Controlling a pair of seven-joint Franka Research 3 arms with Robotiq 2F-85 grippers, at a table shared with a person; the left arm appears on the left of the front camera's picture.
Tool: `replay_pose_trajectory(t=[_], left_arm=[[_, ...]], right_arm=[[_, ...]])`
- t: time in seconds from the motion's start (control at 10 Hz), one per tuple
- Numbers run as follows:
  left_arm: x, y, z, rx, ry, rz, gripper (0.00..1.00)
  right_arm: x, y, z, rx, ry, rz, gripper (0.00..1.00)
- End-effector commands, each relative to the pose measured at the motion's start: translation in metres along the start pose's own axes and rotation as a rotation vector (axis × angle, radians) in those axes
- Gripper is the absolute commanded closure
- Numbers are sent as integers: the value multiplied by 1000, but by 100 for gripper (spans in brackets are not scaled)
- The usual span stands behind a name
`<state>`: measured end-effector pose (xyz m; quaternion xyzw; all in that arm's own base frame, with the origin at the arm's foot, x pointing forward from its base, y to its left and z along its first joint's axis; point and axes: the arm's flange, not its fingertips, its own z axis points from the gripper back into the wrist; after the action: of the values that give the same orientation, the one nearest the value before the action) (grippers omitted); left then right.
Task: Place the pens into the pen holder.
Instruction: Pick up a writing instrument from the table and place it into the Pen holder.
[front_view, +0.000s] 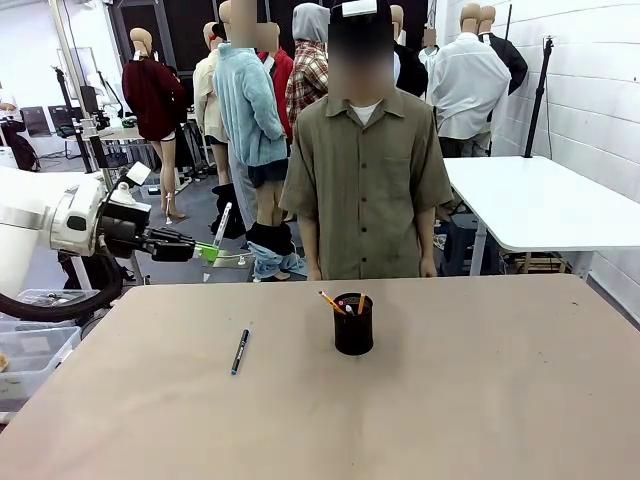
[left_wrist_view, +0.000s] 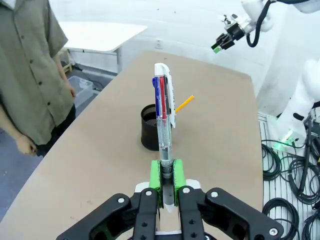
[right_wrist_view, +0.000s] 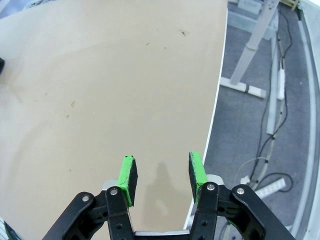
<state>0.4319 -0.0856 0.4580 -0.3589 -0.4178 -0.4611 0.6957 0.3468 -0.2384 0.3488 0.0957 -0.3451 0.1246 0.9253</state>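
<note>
Pen (left_wrist_view: 163, 115), clear plastic barrel with white clip and red and blue refills, sits clamped between your left gripper's (left_wrist_view: 167, 175) green pads, pointing straight out. Black round holder (front_view: 353, 325) stands mid-table, orange pencils (front_view: 330, 300) leaning in it. Slim dark pen (front_view: 240, 351) lies flat to its left, well apart. Your right gripper (right_wrist_view: 162, 175) is half open, holding nothing, over the smooth tan table (right_wrist_view: 100, 75) by its edge.
</note>
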Motion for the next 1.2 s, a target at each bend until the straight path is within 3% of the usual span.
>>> replay_pose_trajectory(t=[0.0,0.4,0.8,1.1], left_arm=[[1,1,-21,-65,-43,-38,100],[27,47,-110,-373,-205,-109,100],[23,46,-207,-527,-226,-159,100],[22,43,-247,-510,-231,-182,100]], right_arm=[[0,0,-2,-9,10,6,46],[0,0,-2,-9,10,6,46],[0,0,-2,-9,10,6,46],[0,0,-2,-9,10,6,46]])
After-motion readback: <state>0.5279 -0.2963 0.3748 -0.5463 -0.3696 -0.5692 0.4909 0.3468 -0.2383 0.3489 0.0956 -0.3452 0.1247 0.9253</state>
